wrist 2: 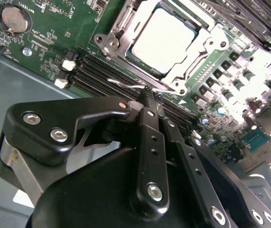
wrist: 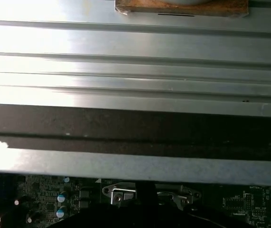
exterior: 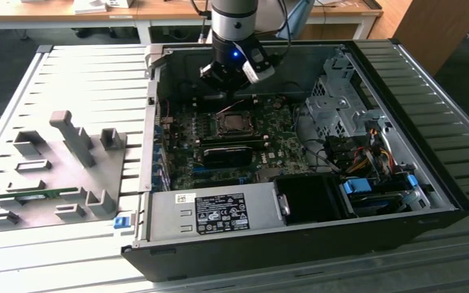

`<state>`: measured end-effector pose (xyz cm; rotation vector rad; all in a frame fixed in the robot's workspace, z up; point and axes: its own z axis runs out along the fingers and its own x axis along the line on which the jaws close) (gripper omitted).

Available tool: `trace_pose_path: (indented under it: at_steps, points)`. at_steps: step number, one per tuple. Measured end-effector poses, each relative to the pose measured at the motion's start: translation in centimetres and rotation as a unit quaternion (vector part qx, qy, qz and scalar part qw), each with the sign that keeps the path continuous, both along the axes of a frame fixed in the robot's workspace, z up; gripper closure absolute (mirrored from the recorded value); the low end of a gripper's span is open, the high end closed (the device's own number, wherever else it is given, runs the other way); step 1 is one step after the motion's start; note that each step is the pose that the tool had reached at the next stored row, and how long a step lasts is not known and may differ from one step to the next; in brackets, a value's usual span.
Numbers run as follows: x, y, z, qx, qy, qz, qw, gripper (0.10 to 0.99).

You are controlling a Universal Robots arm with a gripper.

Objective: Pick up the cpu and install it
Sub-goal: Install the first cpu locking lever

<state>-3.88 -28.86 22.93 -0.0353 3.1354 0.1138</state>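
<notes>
The open black computer case [exterior: 430,183] lies on the ribbed metal table [exterior: 80,79], its green motherboard [wrist 2: 45,38] exposed. The black gripper [wrist 2: 147,92] hovers just beyond the socket with fingers closed together, holding nothing. The small square silvery cpu [wrist 2: 166,40] sits in the metal-framed socket [wrist 2: 111,42].

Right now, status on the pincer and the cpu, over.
Pincer shut, empty, tips beside the socket's lever. Cpu seated in the socket, frame down over its edges. Memory slots under the tips; nothing blocking.
</notes>
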Motion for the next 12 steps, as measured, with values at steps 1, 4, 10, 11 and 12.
trace_pose_path:
  at_steps: [1, 4, 10, 11, 12]
  points:
    - [0.06, 0.04, -0.05, -0.0001, 0.0000, 0.000, 1.0000, 0.980]
    - [0.22, 0.14, -0.27, 0.0000, 0.0000, 0.000, 1.0000, 0.980]
    - [0.61, 0.25, -0.78, 0.0000, 0.0005, 0.000, 1.0000, 0.980]
    - [0.65, 0.25, -0.84, 0.0000, 0.0006, 0.000, 1.0000, 0.980]
    - [0.70, 0.25, -0.90, 0.0000, 0.0006, 0.000, 1.0000, 0.980]
